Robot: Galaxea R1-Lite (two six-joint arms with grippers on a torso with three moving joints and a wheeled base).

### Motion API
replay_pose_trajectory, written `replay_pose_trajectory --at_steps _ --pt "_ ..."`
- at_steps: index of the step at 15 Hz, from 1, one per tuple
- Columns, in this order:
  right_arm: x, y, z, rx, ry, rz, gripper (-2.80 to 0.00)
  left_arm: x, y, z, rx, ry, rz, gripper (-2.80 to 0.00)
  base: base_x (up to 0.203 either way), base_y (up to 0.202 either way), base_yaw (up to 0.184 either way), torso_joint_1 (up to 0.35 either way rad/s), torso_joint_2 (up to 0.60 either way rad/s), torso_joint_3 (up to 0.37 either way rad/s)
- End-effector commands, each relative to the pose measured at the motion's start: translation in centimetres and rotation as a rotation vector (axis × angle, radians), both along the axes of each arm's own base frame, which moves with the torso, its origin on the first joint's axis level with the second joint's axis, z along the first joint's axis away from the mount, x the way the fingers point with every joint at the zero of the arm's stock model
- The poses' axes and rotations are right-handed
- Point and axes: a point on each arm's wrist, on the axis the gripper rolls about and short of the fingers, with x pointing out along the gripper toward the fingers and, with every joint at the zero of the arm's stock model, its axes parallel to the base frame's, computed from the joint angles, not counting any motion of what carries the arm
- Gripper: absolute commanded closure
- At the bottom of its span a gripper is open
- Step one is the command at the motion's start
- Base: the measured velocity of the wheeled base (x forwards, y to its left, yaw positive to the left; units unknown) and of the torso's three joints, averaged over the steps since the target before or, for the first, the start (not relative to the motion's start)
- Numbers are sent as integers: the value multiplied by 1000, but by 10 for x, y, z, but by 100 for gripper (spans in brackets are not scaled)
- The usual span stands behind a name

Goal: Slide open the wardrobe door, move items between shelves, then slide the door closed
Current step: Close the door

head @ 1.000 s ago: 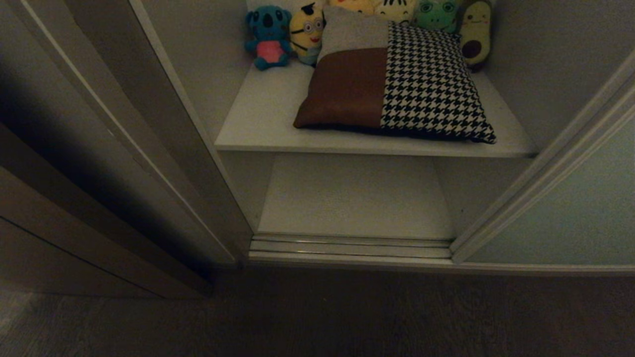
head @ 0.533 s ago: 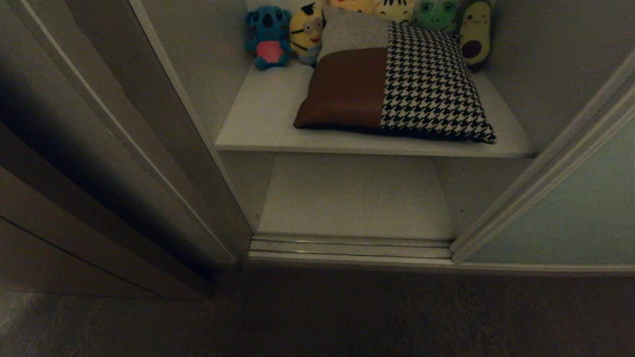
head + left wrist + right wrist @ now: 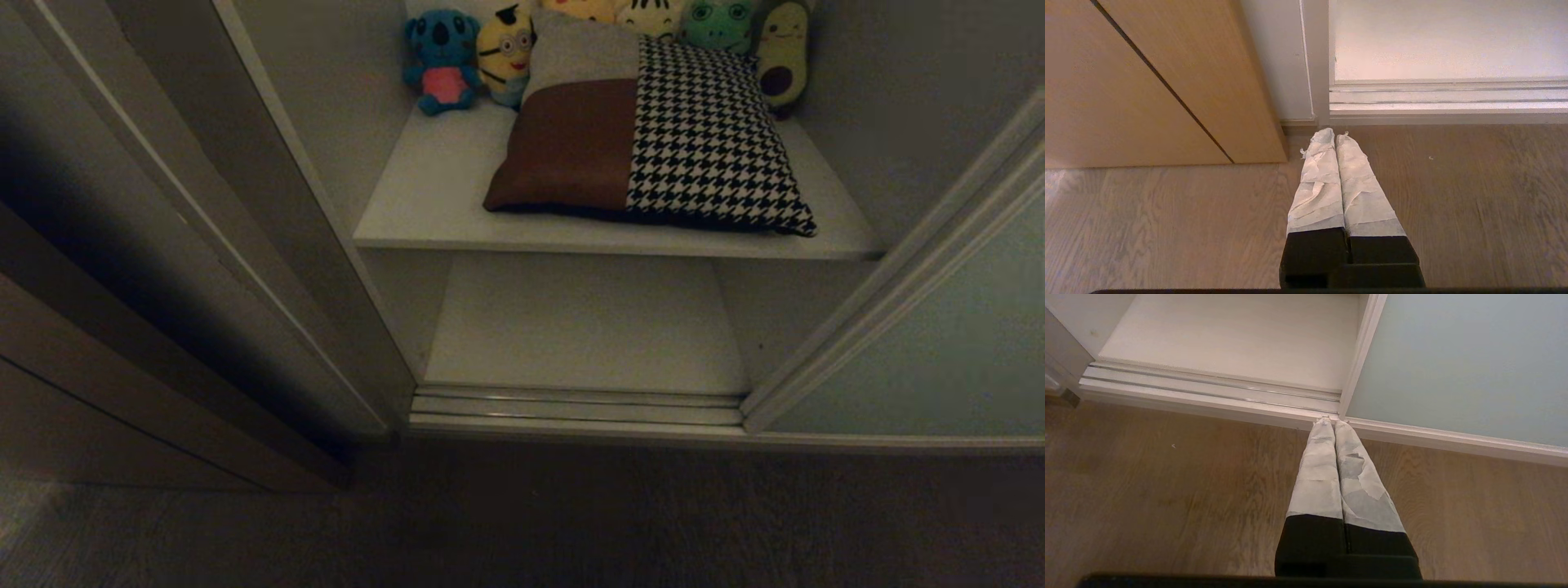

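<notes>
Sliding wardrobe door (image 3: 963, 343): pale grey-green panel in a light frame, standing slid to the right; the opening beside it is uncovered.
Door handling: likely stiff, smooth and fairly heavy, running on the floor track (image 3: 575, 406); the upright frame edge (image 3: 1361, 351) looks the best place to push or hook.
Shelves: upper shelf (image 3: 433, 204) carries a patchwork cushion (image 3: 645, 139) with a row of plush toys (image 3: 506, 45) behind it; the lower shelf (image 3: 584, 322) holds nothing in view.
Items: no folded garments visible; the cushion looks soft and light, best taken at a corner or edge.
Left pincer (image 3: 1329, 135): pressed shut, empty, held back from the wardrobe, outside the head view.
Right pincer (image 3: 1329, 421): pressed shut, empty, tips well back from the door.
Change from the earlier frame: none seen; door, cushion and toys lie as before.
</notes>
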Motion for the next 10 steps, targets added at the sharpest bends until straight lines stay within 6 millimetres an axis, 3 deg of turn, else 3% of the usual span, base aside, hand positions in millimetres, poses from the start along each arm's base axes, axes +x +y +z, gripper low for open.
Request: replay_pose_trajectory --at_steps 1,10 --pt "0 0 0 7 0 1 0 0 0 0 1 3 0 0 0 0 0 0 0 0" --pt "-1 0 7 -4 46 -6 0 0 0 0 1 3 0 0 0 0 0 0 0 0"
